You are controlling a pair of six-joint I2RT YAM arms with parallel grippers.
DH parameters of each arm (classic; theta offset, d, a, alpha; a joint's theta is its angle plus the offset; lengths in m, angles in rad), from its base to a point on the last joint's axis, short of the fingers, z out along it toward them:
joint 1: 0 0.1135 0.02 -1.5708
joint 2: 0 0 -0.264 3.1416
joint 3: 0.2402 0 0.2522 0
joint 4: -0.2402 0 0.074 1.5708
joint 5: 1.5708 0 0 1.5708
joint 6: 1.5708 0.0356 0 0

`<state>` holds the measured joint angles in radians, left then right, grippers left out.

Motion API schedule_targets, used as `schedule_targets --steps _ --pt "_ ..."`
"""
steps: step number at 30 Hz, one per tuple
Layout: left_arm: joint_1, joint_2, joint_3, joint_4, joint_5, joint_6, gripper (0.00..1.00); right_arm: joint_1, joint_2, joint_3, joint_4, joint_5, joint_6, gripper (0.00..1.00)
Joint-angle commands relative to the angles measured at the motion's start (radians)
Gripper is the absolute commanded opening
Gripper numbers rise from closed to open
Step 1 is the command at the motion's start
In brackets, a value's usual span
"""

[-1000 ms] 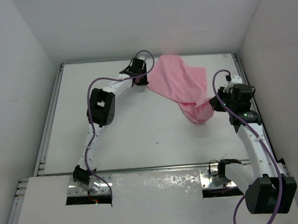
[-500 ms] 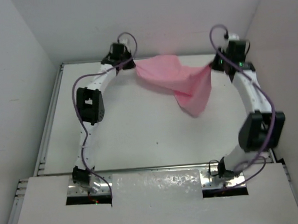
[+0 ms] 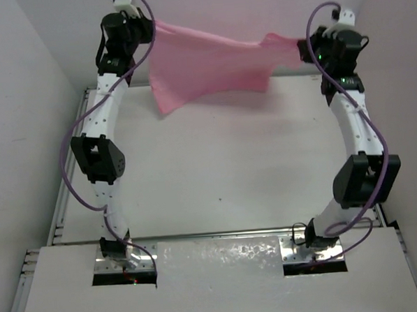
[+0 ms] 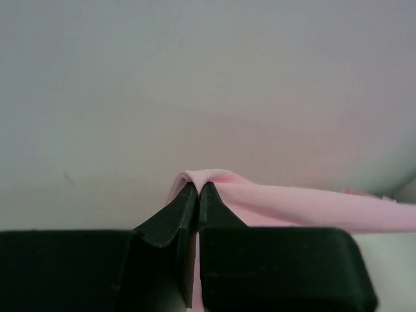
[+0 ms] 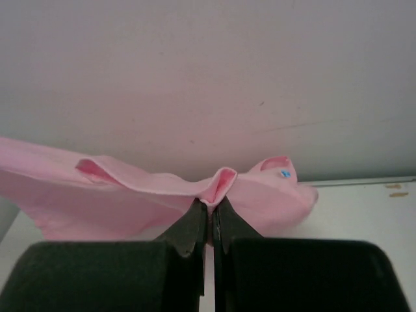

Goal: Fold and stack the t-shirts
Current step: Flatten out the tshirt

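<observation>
t-shirt [image 3: 210,61] soft matt cloth; table [image 3: 216,169] smooth matt surface; left tool [image 4: 197,189], right tool [image 5: 211,205] matt black plastic.

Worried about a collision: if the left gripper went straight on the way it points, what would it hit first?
The left gripper, shut on the t-shirt, faces the white back wall; likely that first, distance unclear.

**Pink t-shirt held up in mid-air**

A plain light-pink t-shirt [image 3: 210,61] hangs spread out in the air over the far end of the table [image 3: 216,169]. A small fold at one end is pinched in the left gripper [image 4: 197,186], and another fold is pinched in the right gripper [image 5: 212,203]. The top edge stretches between them. The cloth below sags loosely, lowest near the left end.
</observation>
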<state>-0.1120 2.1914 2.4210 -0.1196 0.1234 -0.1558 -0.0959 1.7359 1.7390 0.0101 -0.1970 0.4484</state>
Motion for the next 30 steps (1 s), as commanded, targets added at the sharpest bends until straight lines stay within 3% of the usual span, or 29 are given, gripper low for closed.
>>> schedule_targets --steps 1,5,9,16,19,22,26,29,30 --pt "-0.006 -0.067 -0.184 -0.146 0.057 0.094 0.0 -0.002 -0.144 -0.314 0.079 -0.048 -0.063 0.0" --pt "0.0 -0.206 -0.426 -0.314 0.096 0.264 0.0 0.039 -0.356 -0.686 0.082 -0.042 -0.134 0.0" --pt "0.017 -0.39 -0.745 -0.491 0.039 0.34 0.0 0.14 -0.574 -1.037 -0.048 0.019 -0.185 0.0" --pt "0.017 -0.597 -1.138 -0.748 0.004 0.45 0.0 0.208 -0.903 -1.303 -0.332 0.057 -0.119 0.0" --pt "0.017 -0.643 -1.264 -0.811 -0.028 0.495 0.0 0.211 -0.966 -1.351 -0.432 0.035 -0.083 0.0" --pt "0.018 -0.676 -1.294 -0.85 -0.033 0.506 0.0 0.211 -0.957 -1.33 -0.481 0.004 -0.045 0.0" --pt "0.021 -0.671 -1.167 -0.884 -0.01 0.495 0.0 0.209 -0.842 -1.202 -0.486 0.011 -0.051 0.0" --pt "0.023 -0.609 -1.09 -0.789 0.018 0.466 0.0 0.208 -0.654 -1.055 -0.419 0.014 -0.083 0.0" --pt "0.023 -0.57 -0.973 -0.763 0.024 0.447 0.0 0.206 -0.594 -0.952 -0.388 0.028 -0.082 0.0"
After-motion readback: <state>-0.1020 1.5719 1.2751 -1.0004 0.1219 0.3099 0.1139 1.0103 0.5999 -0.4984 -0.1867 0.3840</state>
